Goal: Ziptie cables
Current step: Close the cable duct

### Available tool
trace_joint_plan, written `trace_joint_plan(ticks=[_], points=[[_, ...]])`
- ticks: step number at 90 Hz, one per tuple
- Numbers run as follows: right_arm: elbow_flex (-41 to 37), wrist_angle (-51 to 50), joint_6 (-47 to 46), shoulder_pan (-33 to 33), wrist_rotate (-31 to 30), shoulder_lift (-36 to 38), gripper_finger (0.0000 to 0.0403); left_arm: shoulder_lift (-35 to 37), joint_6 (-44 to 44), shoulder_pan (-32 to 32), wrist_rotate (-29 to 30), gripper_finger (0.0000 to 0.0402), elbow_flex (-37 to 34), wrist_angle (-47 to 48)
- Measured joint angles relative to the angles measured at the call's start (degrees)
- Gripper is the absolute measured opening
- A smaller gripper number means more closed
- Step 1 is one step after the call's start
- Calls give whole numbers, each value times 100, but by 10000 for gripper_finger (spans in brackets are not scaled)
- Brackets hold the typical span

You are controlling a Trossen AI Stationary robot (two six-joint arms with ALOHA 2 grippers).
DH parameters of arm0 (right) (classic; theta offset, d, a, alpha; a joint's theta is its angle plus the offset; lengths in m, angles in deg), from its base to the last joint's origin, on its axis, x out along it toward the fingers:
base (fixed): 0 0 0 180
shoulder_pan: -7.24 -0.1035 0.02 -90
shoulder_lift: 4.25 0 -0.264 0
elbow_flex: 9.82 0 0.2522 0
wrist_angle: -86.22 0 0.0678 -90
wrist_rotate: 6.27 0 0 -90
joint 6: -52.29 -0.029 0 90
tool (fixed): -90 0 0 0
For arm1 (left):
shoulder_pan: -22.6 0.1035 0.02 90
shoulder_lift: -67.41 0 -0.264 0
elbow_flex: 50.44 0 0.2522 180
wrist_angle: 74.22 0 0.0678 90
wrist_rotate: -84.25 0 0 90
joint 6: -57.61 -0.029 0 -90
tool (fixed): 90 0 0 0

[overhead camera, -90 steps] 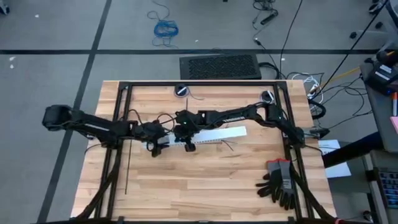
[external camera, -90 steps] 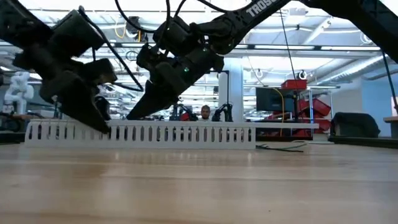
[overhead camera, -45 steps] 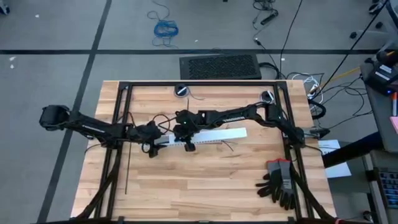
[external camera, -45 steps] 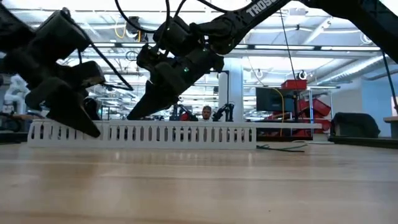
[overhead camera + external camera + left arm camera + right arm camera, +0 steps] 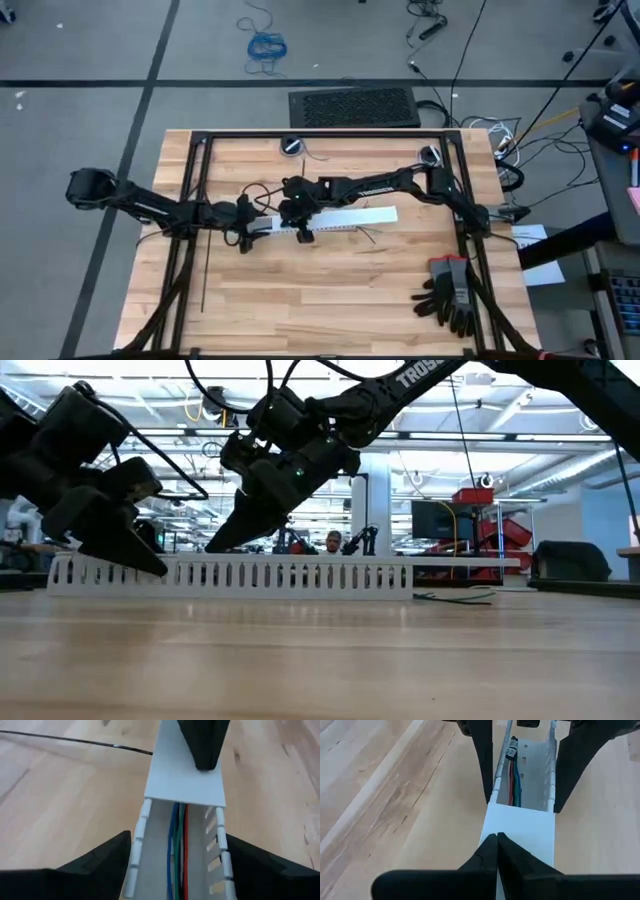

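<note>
Several thin cables, which we judge light and floppy, lie inside the white slotted duct between our spread left gripper fingers, best pinched mid-bundle, while the right gripper rests clenched on the duct's cover.

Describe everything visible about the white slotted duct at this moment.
The white slotted duct looks like plastic and lies lengthwise on the wooden table. Comb-like slotted walls show in the low view. A flat white cover closes most of it; the end toward the left arm is uncovered, showing the cables, blue, green and red, inside. The left gripper is open astride that end. The right gripper is shut, its tips resting on the cover.
</note>
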Motion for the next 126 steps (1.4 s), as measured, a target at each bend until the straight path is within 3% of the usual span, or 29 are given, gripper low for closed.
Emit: trace_joint_plan(ticks=[18,52,100,114,126], points=[[430,-336,87,0,-54,1,0,-279,59,-1,-17,256,11,-82],[1215,-2020,437,-11,-404,84,0,-310,114,-33,31,253,17,-53],[1233,-806,431,4,-142,-354,0,-716,296,-33,39,253,26,-194],[1215,-629,583,-39,-444,-282,0,-764,306,-31,46,253,21,-294],[1225,-1054,758,-107,-853,250,0,-767,306,-31,57,253,18,-298]])
